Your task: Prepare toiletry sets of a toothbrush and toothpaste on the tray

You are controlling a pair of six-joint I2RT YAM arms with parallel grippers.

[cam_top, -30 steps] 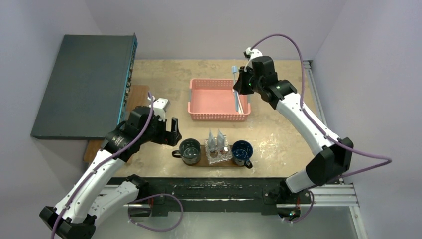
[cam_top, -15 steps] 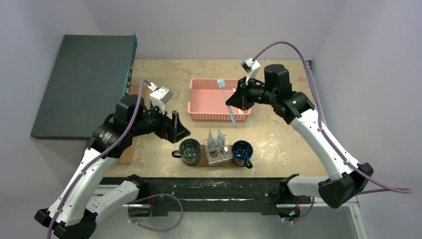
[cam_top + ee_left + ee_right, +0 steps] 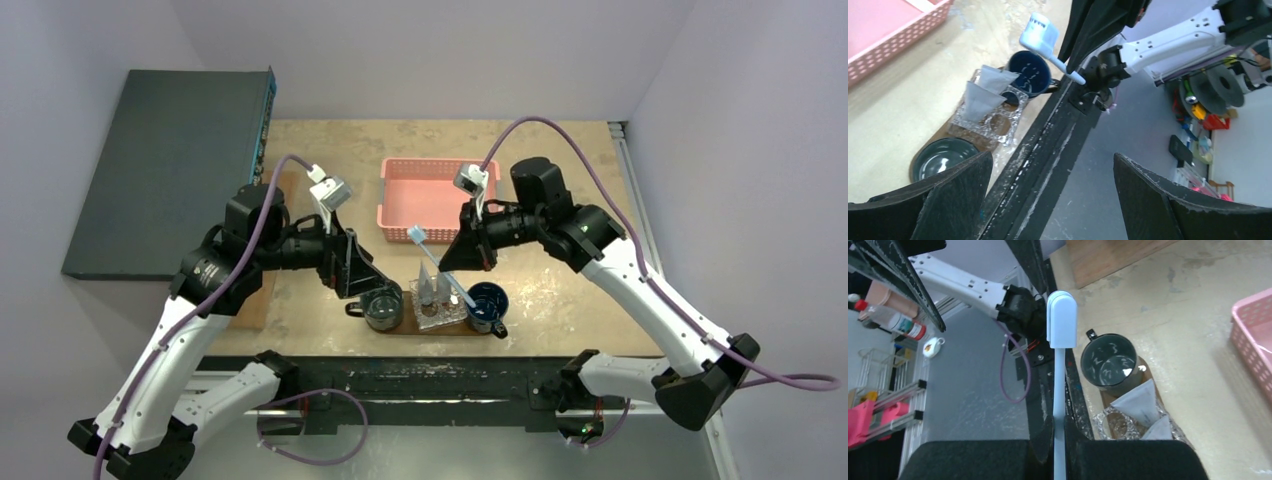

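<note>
Since a second ago: the right gripper (image 3: 455,265) is no longer hanging over the basket's (image 3: 395,234) right rim. It is now sitting nearer, over the tray (image 3: 452,331), between the holder (image 3: 437,312) and the blue mug (image 3: 487,303). Its jaws are pinching the toothbrush (image 3: 440,268) at mid-handle. The brush is slanting now, no longer running along the basket, with its head pointing up towards the basket and its tail dipping by the blue mug's rim. Cannot tell whether the tail is touching the mug.

The left gripper (image 3: 352,270) is also closer in, having swung from left of the tray to just beside the green mug (image 3: 381,303). Its jaws are standing wide with nothing between them. In the left wrist view they are framing the desk edge and the tray's near end.

The mugs, holder, basket and tray are lying where they were.

Count:
- toothbrushes: two, one in the right jaws, in the air above the tray, the other, white, in the basket
- tubes (image 3: 435,282): two, pale and wedge-shaped, standing side by side in the holder
- mugs: two, one at each end of the tray
- holder: one, clear, sitting mid-tray between the mugs
- basket: one, pink, behind the tray on the desk (image 3: 560,280)
- tray: one, at the desk's near edge
</note>
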